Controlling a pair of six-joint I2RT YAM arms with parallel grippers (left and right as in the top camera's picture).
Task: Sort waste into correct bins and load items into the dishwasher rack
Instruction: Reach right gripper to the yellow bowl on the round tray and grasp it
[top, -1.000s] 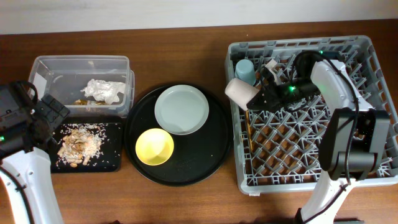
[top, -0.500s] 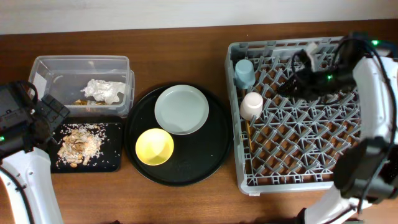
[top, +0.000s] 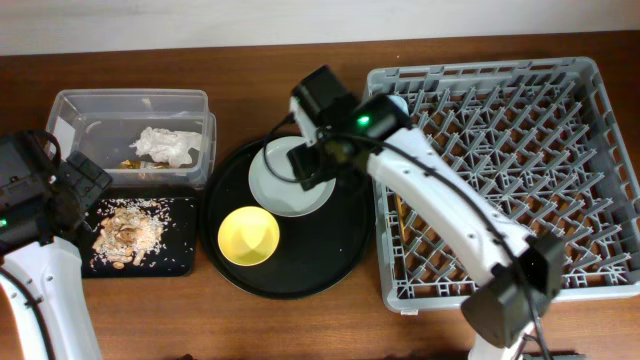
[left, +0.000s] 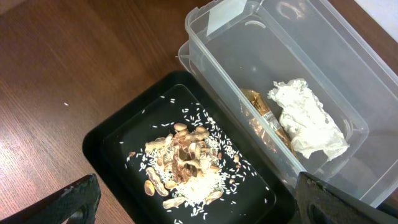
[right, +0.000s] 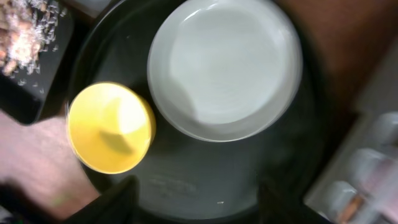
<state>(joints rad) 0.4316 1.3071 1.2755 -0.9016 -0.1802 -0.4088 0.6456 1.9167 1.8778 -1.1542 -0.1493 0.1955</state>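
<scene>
A wooden desk (top: 300, 60) seen from above, with two robot arms.

At the far left edge sits the left arm, its fingers (left: 199, 208) spread wide and holding nothing. They hang by the far left corner of a shallow black tray (top: 180, 210). The wrist view shows only the two fingertips, at the bottom corners of the picture.

The black tray holds a heap of beige food scraps (top: 128, 232), with loose grains scattered around it. Touching the tray's far side is a clear plastic tub (top: 130, 95). Inside the tub lie a crumpled white napkin (top: 168, 146) and, just beside it, a gold-brown wrapper (left: 261, 118).

To the right of both bins is a large round black tray (top: 330, 250). On it rest a pale grey-green plate (top: 275, 190) at the far side and a yellow bowl (top: 248, 235) at the near left, close together and both empty.

The right arm reaches from the bottom right corner, across the corner of the rack, to the plate. Its fingers (top: 312, 168) hang over the plate's far right part. In the blurred wrist view they appear as two dark shapes set well apart at the bottom, with nothing between them. I cannot tell whether they touch the plate.

The right half of the desk is taken up by a large grey dishwasher rack (top: 520, 200) with a grid of upright pegs. Chopsticks (top: 398, 210) show as a thin brown line among the pegs near its left edge. The arm hides the rack's far left corner.
</scene>
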